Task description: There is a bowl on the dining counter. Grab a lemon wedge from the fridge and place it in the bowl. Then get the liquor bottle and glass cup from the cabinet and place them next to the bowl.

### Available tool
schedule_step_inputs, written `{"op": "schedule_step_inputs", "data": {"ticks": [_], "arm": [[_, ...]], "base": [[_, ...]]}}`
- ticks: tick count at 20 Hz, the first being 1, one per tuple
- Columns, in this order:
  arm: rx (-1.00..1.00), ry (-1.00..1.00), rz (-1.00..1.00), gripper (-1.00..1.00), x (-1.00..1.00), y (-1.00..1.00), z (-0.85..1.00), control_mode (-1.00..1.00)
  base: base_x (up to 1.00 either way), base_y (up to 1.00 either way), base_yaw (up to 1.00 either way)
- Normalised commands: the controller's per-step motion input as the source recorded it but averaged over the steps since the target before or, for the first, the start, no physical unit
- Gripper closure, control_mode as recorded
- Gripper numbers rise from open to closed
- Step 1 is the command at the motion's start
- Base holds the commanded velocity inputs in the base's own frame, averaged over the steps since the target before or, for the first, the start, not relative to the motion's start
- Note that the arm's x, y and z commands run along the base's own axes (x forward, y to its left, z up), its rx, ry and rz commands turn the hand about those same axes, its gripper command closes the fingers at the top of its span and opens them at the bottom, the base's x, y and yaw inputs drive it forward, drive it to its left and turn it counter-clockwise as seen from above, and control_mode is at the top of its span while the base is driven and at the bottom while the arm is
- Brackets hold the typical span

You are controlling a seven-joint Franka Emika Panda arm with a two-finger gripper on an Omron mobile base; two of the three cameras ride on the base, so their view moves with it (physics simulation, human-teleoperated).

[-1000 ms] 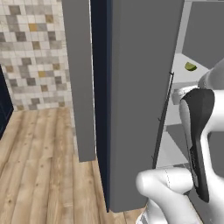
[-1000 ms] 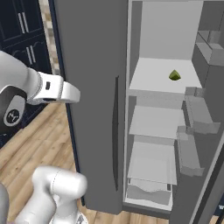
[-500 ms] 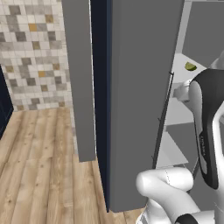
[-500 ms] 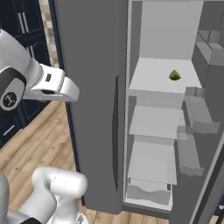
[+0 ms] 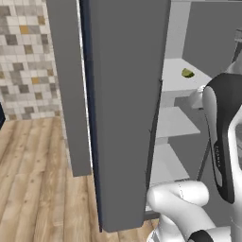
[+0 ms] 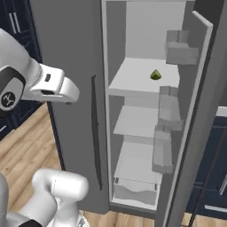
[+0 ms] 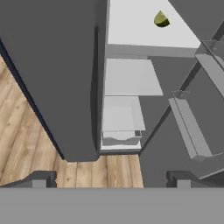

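Observation:
The fridge point(image 6: 66, 44) is a tall dark grey unit. Its left door point(image 5: 127, 118) is shut and its right door point(image 6: 195, 111) is swung open. On the upper white shelf inside lies the lemon wedge point(image 6: 155, 75), small and yellow-green, also seen in the left base view point(image 5: 187, 73) and at the top of the hand view point(image 7: 161, 19). My gripper point(image 7: 109, 181) is open and holds nothing. It hangs in front of the fridge, well short of the shelf, looking at the left door point(image 7: 52, 78) and the open compartment. The bowl, dining counter, liquor bottle and glass cup are out of view.
Grey bins point(image 6: 167, 111) line the inside of the open door. Lower white shelves point(image 6: 137, 122) and a drawer point(image 6: 135, 188) sit below the wedge. A slim handle point(image 6: 94, 128) runs down the shut door. There is wood floor point(image 5: 33, 179) to the left and a tiled wall point(image 5: 28, 56) behind it.
The whole picture has shifted left in both base views, so the base has moved. My forearm has edged toward the fridge. The lemon wedge lies as before and the gripper stays open.

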Motion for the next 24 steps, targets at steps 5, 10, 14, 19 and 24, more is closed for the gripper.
{"op": "schedule_step_inputs", "data": {"ticks": [5, 10, 14, 19, 24], "arm": [[0.0, 0.0, 0.0, -1.0, 0.0, 0.0, 0.0, 1.0], [0.0, 0.0, 0.0, -1.0, 0.0, 0.0, 0.0, 1.0], [0.0, 0.0, 0.0, -1.0, 0.0, 0.0, 0.0, 1.0], [0.0, 0.0, 0.0, -1.0, 0.0, 0.0, 0.0, 1.0], [0.01, 0.0, 0.0, -1.0, 0.37, 0.0, 0.0, -1.0]], "base": [[0.35, -0.37, 0.0], [0.7, -0.44, 0.0], [0.71, -0.65, 0.0], [0.7, -0.31, 0.0], [0.52, -0.01, 0.0]]}}
